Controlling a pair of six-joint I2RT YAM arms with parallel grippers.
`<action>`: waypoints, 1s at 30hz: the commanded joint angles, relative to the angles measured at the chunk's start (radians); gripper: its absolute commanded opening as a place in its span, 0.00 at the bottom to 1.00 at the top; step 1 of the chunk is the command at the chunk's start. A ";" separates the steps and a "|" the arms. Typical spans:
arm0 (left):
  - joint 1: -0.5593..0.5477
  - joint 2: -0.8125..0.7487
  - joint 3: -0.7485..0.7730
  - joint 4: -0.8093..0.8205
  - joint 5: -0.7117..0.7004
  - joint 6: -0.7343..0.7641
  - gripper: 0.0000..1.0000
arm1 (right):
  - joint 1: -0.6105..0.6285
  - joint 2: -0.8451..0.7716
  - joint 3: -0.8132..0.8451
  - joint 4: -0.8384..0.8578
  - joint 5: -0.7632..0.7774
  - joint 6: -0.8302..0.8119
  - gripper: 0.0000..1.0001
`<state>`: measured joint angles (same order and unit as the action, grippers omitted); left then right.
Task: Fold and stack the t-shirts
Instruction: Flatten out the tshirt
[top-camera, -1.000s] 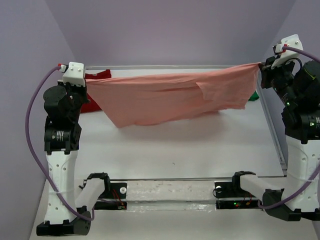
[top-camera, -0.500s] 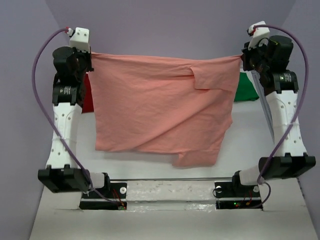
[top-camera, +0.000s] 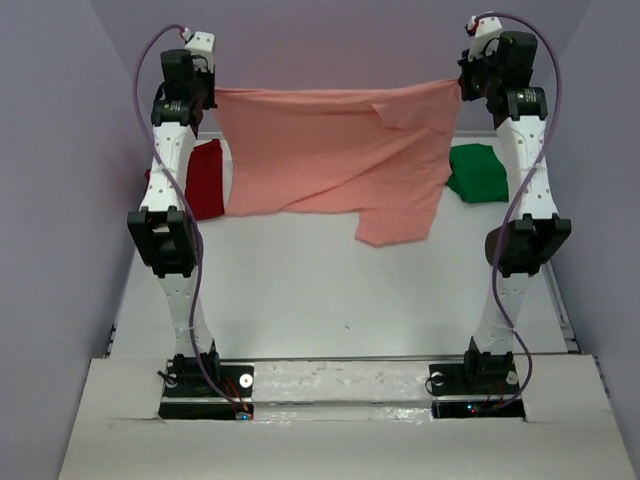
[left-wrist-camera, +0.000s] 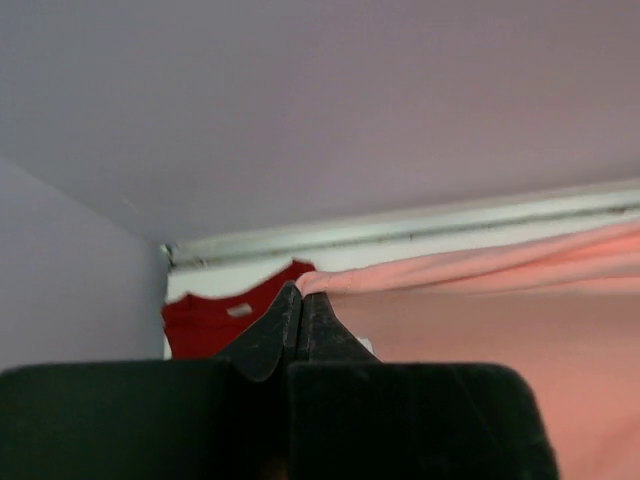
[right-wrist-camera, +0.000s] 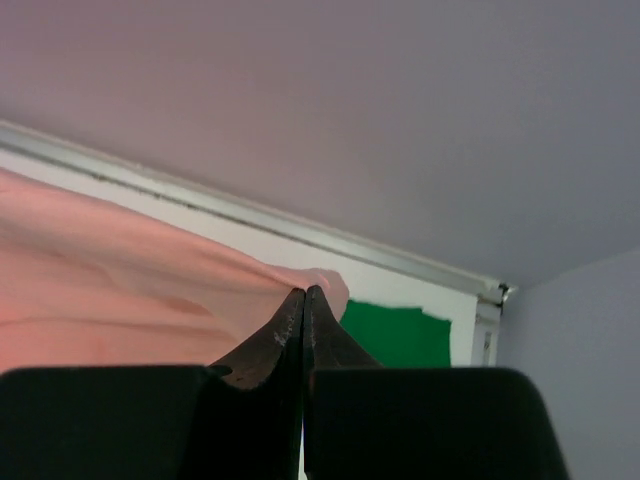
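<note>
Pinching the pink shirt (top-camera: 320, 150) by its top left corner with the left gripper (top-camera: 212, 92), jaws pressed tight together on the cloth. Clamping the top right corner the same way with the right gripper (top-camera: 460, 85), both arms reaching high. Holding the cloth spread between them over the far half of the desk (top-camera: 330, 290), one sleeve flopping forward near the right end, a lower flap dangling on the right. Partly screening the red shirt (top-camera: 205, 180) at the desk's far left corner. Hanging beside the green shirt (top-camera: 477, 172) at the far right corner.
</note>
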<state>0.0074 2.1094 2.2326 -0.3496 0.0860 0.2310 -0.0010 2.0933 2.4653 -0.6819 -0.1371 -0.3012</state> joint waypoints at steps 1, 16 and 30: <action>-0.046 -0.084 0.254 -0.019 -0.026 0.019 0.00 | -0.021 -0.073 0.132 0.033 -0.002 0.007 0.00; -0.066 -0.800 -0.568 0.101 0.012 0.045 0.00 | -0.021 -0.614 -0.365 0.024 -0.059 0.030 0.00; -0.058 -1.398 -1.141 -0.236 0.264 0.221 0.99 | -0.114 -1.317 -1.163 -0.182 -0.108 0.043 1.00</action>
<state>-0.0605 0.7559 1.0641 -0.5301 0.2832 0.3927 -0.0959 0.7975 1.4242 -0.8623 -0.2390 -0.2649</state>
